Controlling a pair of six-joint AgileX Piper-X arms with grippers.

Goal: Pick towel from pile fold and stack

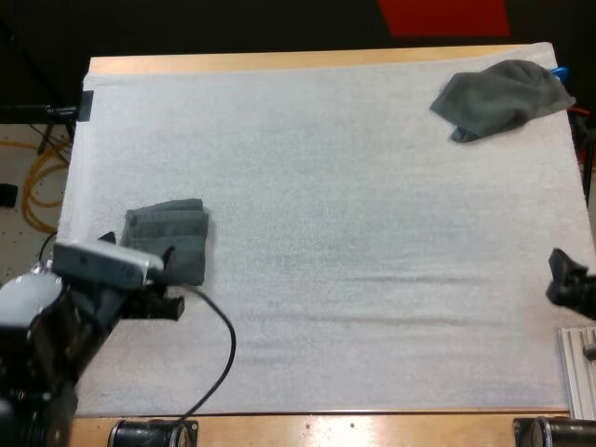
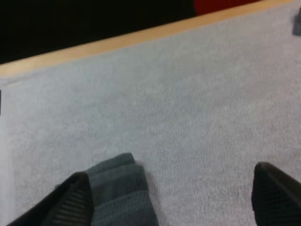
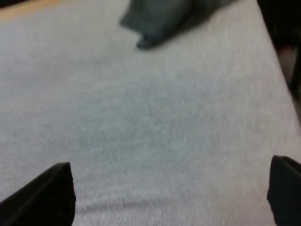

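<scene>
My left gripper (image 2: 174, 200) is wide open and holds nothing. One finger (image 2: 74, 200) is high above the table, in front of the stack's left side in the view. That finger overlaps the stack's edge, but only in the view; the two do not touch. The other finger is well clear, over bare mat (image 2: 197, 117). In the view the stack appears off-centre in the gap, close to the first finger, and nothing presses on it from both sides. From the high view, the left gripper (image 1: 170, 279) appears in front of the stack's (image 1: 168, 237) near edge, and the arm's own body covers most of the fingers.

My right gripper (image 3: 167, 193) is also wide open and empty, with both fingers apart above plain mat. The towel (image 3: 162, 16) lies crumpled well ahead of it, towards the far edge of the table (image 1: 279, 61). In the high view, the right gripper (image 1: 568, 279) is cut off at the side, so its fingers are hard to read there. The towel (image 1: 503, 98) is far forward of it, at the mat's far corner.

The stack's near side is hidden behind the left gripper, and I cannot count its layers. In the right wrist view the towel's far part is cut off.
</scene>
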